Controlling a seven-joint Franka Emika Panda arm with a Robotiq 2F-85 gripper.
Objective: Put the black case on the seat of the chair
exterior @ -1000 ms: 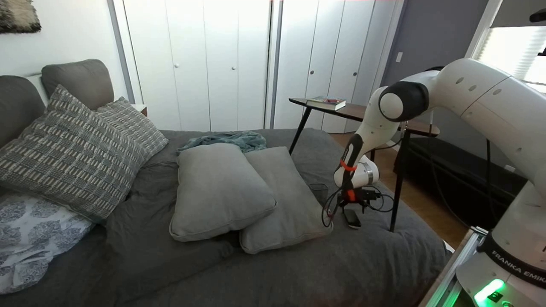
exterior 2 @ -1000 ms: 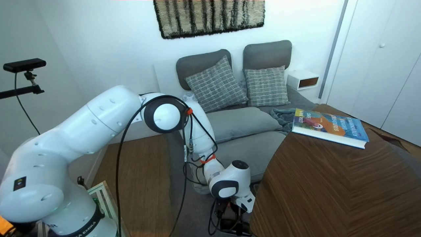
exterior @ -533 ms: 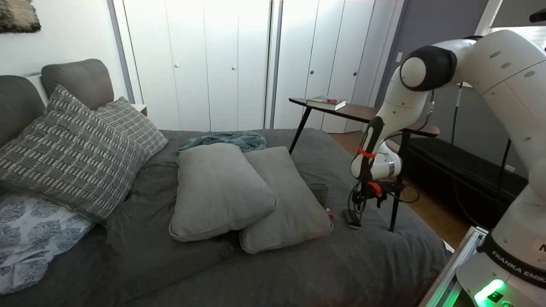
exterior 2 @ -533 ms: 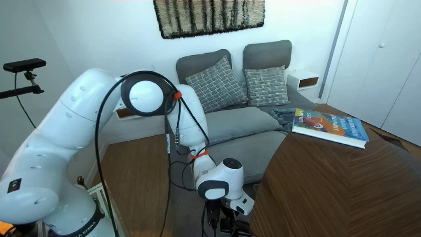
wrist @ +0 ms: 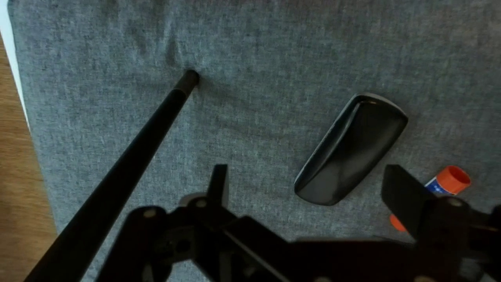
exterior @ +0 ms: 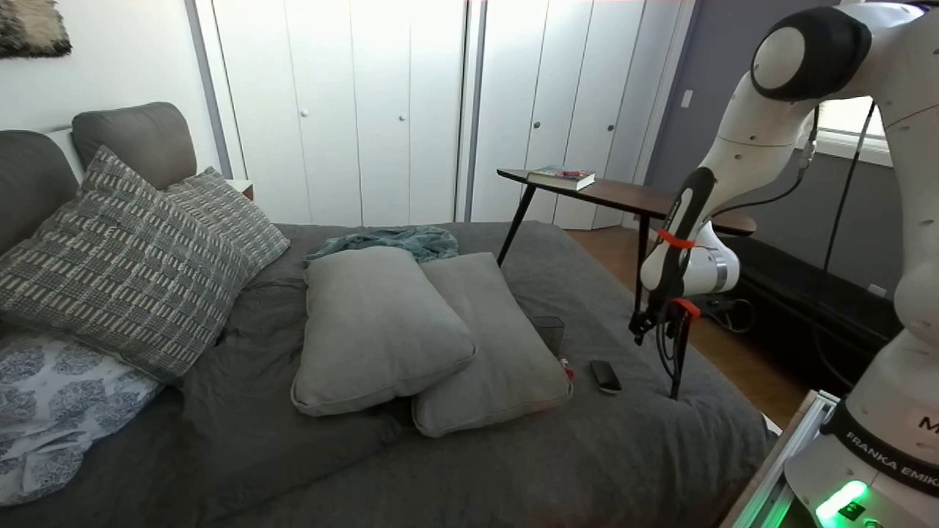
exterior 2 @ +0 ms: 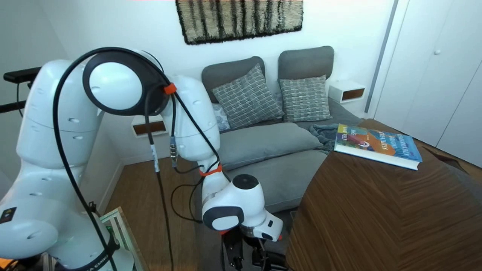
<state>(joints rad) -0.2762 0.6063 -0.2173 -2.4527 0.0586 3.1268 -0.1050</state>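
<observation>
The black case [exterior: 605,376] lies flat on the grey bed in an exterior view, left of the near table leg. In the wrist view the glossy oblong case [wrist: 350,152] lies tilted on the cloth, its lower end showing between the fingers. My gripper [wrist: 307,170] is open, with nothing between its fingers. It hangs above the bed beside the table leg in an exterior view [exterior: 653,326], raised and right of the case. In an exterior view the gripper [exterior 2: 241,258] is partly cut off at the bottom and the case is hidden. No chair is recognisable.
A wooden table [exterior 2: 380,210] with a book [exterior 2: 378,145] stands close by. Its black leg [wrist: 133,168] runs beside my gripper. An orange-capped glue stick [wrist: 450,182], a mesh box [exterior: 549,334] and grey pillows [exterior: 385,330] lie near. A dark bench [exterior: 814,293] stands beyond.
My arm has drawn back toward its base, rightward and up in an exterior view. The gripper has left the space over the case, which has stayed in place and is now uncovered.
</observation>
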